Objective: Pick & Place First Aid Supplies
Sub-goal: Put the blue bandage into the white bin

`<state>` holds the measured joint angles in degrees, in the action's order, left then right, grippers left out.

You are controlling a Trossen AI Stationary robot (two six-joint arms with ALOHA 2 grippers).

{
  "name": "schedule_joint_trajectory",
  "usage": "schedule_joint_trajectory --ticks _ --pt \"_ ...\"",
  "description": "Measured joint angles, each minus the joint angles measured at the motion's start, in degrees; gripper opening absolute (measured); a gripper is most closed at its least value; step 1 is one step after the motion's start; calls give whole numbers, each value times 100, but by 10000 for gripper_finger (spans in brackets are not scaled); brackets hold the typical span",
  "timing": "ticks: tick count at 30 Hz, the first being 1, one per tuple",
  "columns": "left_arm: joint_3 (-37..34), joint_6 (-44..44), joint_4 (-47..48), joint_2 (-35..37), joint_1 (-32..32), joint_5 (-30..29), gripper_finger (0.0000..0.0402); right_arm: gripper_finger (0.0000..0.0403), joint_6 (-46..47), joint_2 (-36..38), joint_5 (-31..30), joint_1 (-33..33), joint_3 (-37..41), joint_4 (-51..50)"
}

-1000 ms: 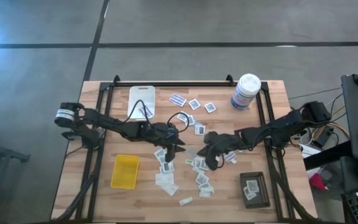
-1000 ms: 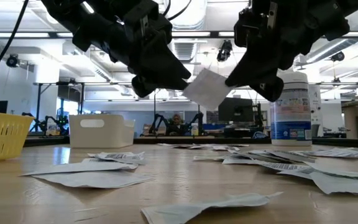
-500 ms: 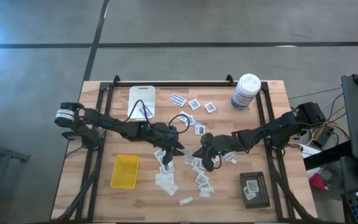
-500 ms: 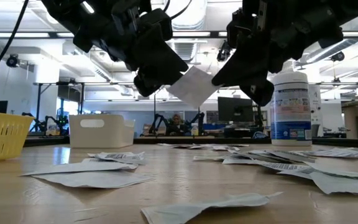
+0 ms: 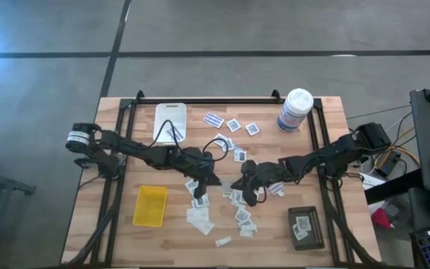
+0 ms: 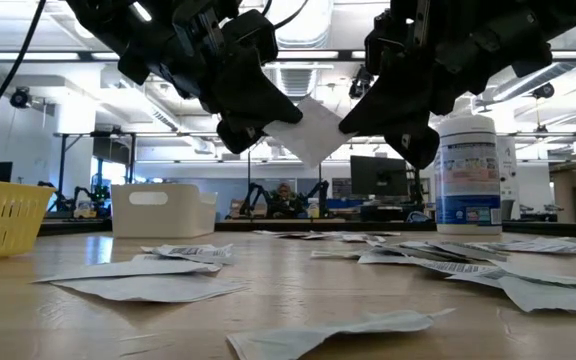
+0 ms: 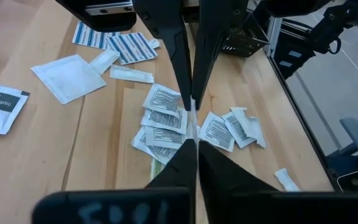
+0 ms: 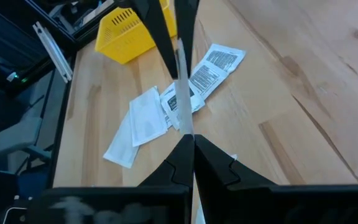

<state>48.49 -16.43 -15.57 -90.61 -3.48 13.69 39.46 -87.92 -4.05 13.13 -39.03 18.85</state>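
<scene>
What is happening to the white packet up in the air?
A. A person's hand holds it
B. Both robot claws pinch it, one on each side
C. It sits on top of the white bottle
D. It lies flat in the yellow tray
B: in the low view the white packet hangs above the table, pinched between the left gripper and the right gripper.

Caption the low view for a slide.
Handover above the table: left pincer and right pincer both grip one white packet, loose packets lying on the wood below.
</scene>
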Motion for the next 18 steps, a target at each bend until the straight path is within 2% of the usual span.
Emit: schedule_joint_trajectory --ticks 18 --pt "0 39 34 -2 2 -4 0 9 544 7 -61 -76 0 -188"
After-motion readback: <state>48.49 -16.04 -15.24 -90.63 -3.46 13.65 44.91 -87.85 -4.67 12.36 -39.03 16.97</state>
